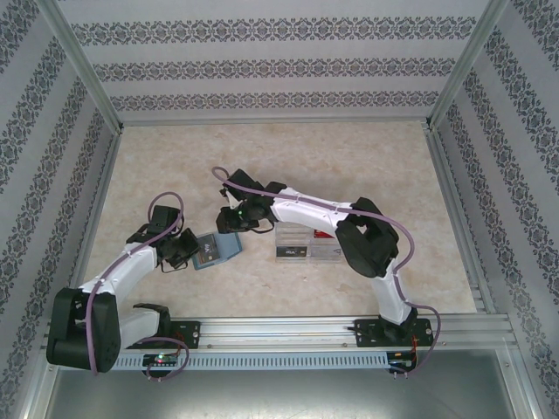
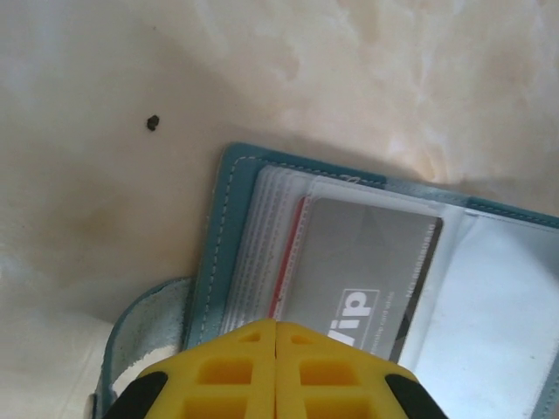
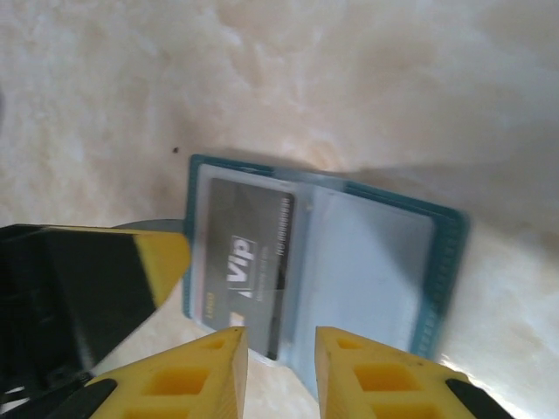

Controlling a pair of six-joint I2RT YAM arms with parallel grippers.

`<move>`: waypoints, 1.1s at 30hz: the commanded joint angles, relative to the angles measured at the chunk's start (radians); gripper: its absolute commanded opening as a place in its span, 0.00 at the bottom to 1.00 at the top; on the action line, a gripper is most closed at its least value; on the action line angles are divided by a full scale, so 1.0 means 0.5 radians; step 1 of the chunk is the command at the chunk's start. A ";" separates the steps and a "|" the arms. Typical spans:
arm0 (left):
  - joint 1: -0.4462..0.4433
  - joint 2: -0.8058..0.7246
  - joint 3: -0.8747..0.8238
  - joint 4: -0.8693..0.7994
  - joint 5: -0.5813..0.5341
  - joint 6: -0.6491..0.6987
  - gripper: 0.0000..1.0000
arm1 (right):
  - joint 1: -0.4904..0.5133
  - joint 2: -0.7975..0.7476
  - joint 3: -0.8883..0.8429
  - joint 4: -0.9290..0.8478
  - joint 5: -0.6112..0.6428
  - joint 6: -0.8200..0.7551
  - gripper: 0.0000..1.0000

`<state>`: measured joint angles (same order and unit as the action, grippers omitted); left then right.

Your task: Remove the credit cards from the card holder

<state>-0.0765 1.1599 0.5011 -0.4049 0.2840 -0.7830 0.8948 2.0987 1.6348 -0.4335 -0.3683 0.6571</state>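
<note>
The card holder (image 1: 229, 246) lies open on the beige table, teal rim (image 2: 229, 227) up, pale sleeves showing. A grey "Vip" credit card (image 2: 367, 262) sits in its left clear sleeve, with a red-edged card (image 2: 293, 253) tucked behind it. My left gripper (image 2: 277, 325) is shut, its yellow tips together over the holder's left part; I see nothing between them. In the top view the left gripper (image 1: 190, 255) is at the holder's left edge. My right gripper (image 3: 281, 340) hangs open over the holder's (image 3: 445, 262) far edge, holding nothing. The right gripper (image 1: 231, 223) is just behind the holder.
A clear compartmented box (image 1: 307, 244) stands right of the holder, under the right arm. Patterned walls close in three sides. An aluminium rail (image 1: 349, 332) runs along the near edge. A dark speck (image 2: 153, 122) marks the table.
</note>
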 commanded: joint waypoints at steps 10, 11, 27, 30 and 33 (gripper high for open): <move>0.024 0.085 -0.059 -0.020 0.015 -0.024 0.08 | 0.008 0.227 0.060 0.109 -0.348 0.120 0.25; 0.024 0.085 -0.055 -0.027 0.006 -0.023 0.08 | 0.007 0.236 0.058 0.113 -0.358 0.125 0.25; 0.024 0.125 -0.049 -0.034 0.010 -0.013 0.08 | -0.005 0.383 0.133 0.106 -0.503 0.163 0.23; 0.024 0.128 -0.046 -0.034 0.009 -0.011 0.08 | -0.004 0.393 0.142 0.092 -0.500 0.162 0.22; 0.025 0.128 -0.046 -0.033 0.006 -0.012 0.08 | -0.005 0.400 0.145 0.085 -0.503 0.160 0.21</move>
<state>-0.0761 1.1961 0.4904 -0.3889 0.3016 -0.7898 0.8940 2.2704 1.6787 -0.3840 -0.5968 0.7315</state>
